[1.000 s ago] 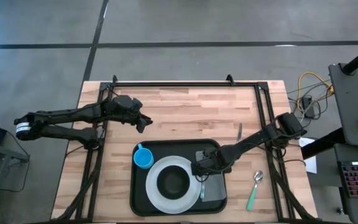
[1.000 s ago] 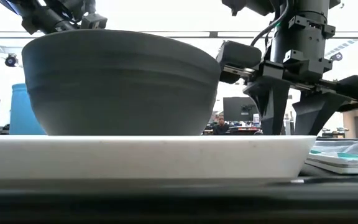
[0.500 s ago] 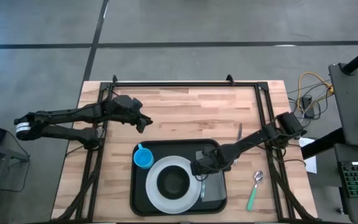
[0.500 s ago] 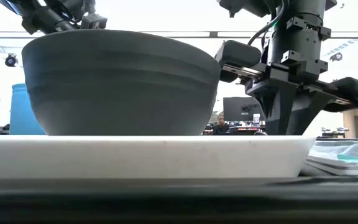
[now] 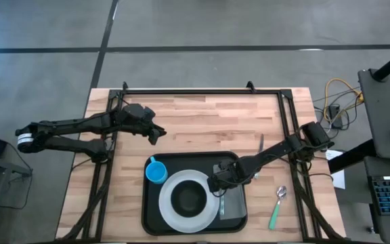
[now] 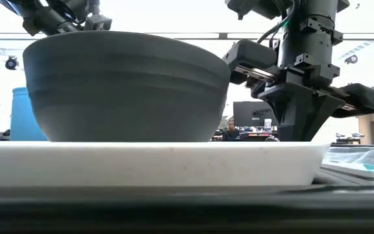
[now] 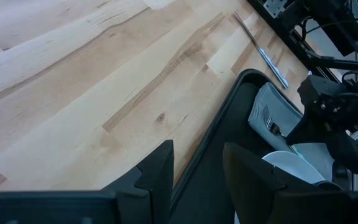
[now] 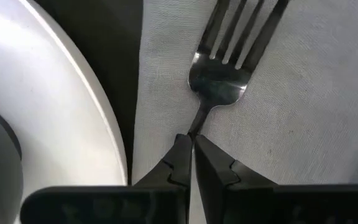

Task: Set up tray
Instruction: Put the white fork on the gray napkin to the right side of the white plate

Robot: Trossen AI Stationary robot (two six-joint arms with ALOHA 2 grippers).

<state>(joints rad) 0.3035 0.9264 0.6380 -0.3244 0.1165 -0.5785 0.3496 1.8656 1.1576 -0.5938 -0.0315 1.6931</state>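
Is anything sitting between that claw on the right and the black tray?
Yes. The right gripper is shut on the fork, which lies on the grey napkin; the napkin covers the tray there, beside the white plate.

No readable text, label, brand, number or sign shows in any view. The tray (image 5: 156, 218), white plate (image 5: 170, 211), dark bowl (image 6: 125, 84), blue cup (image 5: 156, 173), grey napkin (image 8: 278, 118) and fork (image 8: 219, 78) all bear plain, unmarked surfaces.
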